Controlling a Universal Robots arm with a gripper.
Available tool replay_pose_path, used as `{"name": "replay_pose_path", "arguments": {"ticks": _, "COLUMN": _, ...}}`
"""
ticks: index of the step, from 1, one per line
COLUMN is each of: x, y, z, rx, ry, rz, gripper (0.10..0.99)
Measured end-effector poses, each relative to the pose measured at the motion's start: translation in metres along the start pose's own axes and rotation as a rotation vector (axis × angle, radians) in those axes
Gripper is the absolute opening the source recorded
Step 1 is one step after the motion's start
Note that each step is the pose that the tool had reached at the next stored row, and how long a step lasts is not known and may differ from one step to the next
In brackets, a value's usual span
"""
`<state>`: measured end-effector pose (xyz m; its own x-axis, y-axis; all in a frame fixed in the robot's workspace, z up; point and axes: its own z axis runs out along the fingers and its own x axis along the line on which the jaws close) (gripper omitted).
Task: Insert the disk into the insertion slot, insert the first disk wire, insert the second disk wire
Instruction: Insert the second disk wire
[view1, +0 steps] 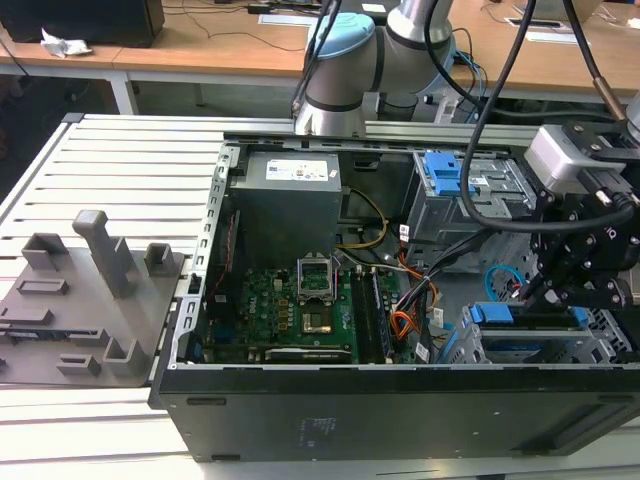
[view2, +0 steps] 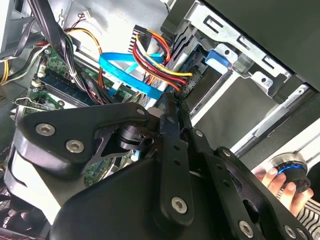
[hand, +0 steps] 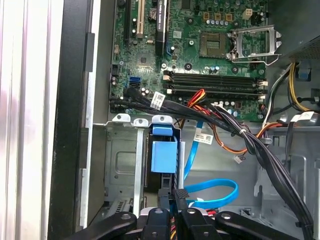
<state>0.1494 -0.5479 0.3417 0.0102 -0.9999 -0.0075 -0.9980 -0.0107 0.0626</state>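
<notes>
Fingers of the hand sit nearly closed, seemingly pinching a connector at the disk, which already rests in the insertion slot. Judged: push squarely, keeping the blue cable slack, clear of the motherboard beyond.

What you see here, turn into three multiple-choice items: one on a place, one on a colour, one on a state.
1. In the exterior view, the end effector hangs over: A the grey fixture plate; B the insertion slot; C the power supply.
2. The flat cable beside the slot is: A blue; B green; C white.
3. The computer case is: A closed; B open; C upside down.
Key: 1 B, it sits above the slot at the case's end on the exterior view's right; 2 A, bright blue in both wrist views; 3 B, the motherboard lies exposed.
</notes>
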Motion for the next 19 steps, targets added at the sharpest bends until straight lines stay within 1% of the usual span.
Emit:
{"name": "replay_pose_path", "arguments": {"ticks": 1, "x": 0.0001, "y": -0.0001, "z": 0.0014, "rx": 0.0, "ry": 0.0003, "rz": 0.0, "gripper": 0.157}}
{"name": "replay_pose_path", "arguments": {"ticks": 6, "x": 0.0001, "y": -0.0002, "z": 0.0027, "rx": 0.0, "ry": -0.0007, "rz": 0.0, "gripper": 0.169}}
{"name": "replay_pose_path", "arguments": {"ticks": 7, "x": 0.0001, "y": -0.0002, "z": 0.0026, "rx": 0.0, "ry": -0.0004, "rz": 0.0, "gripper": 0.235}}
{"name": "replay_pose_path", "arguments": {"ticks": 8, "x": 0.0001, "y": -0.0001, "z": 0.0025, "rx": 0.0, "ry": 0.0, "rz": 0.0, "gripper": 0.235}}
{"name": "replay_pose_path", "arguments": {"ticks": 9, "x": 0.0001, "y": 0.0, "z": 0.0, "rx": 0.0, "ry": 0.0001, "rz": 0.0, "gripper": 0.235}}
{"name": "replay_pose_path", "arguments": {"ticks": 10, "x": 0.0, "y": 0.0003, "z": -0.0041, "rx": 0.0, "ry": 0.0002, "rz": 0.0, "gripper": 0.235}}
{"name": "replay_pose_path", "arguments": {"ticks": 11, "x": -0.0001, "y": 0.0007, "z": -0.0104, "rx": 0.0, "ry": 0.0001, "rz": 0.0, "gripper": 0.235}}
{"name": "replay_pose_path", "arguments": {"ticks": 14, "x": -0.002, "y": 0.0015, "z": -0.0221, "rx": 0.0, "ry": 0.0014, "rz": 0.0, "gripper": 0.235}}
{"name": "replay_pose_path", "arguments": {"ticks": 16, "x": -0.004, "y": 0.0019, "z": -0.0301, "rx": 0.0, "ry": 0.0038, "rz": 0.0, "gripper": 0.22}}
{"name": "replay_pose_path", "arguments": {"ticks": 17, "x": -0.005, "y": 0.0022, "z": -0.0354, "rx": 0.0, "ry": 0.0055, "rz": 0.0, "gripper": 0.153}}
{"name": "replay_pose_path", "arguments": {"ticks": 18, "x": -0.0052, "y": 0.0024, "z": -0.038, "rx": 0.0, "ry": 0.0062, "rz": 0.0, "gripper": 0.106}}
{"name": "replay_pose_path", "arguments": {"ticks": 19, "x": -0.0053, "y": 0.0024, "z": -0.0393, "rx": 0.0, "ry": 0.0062, "rz": 0.0, "gripper": 0.106}}
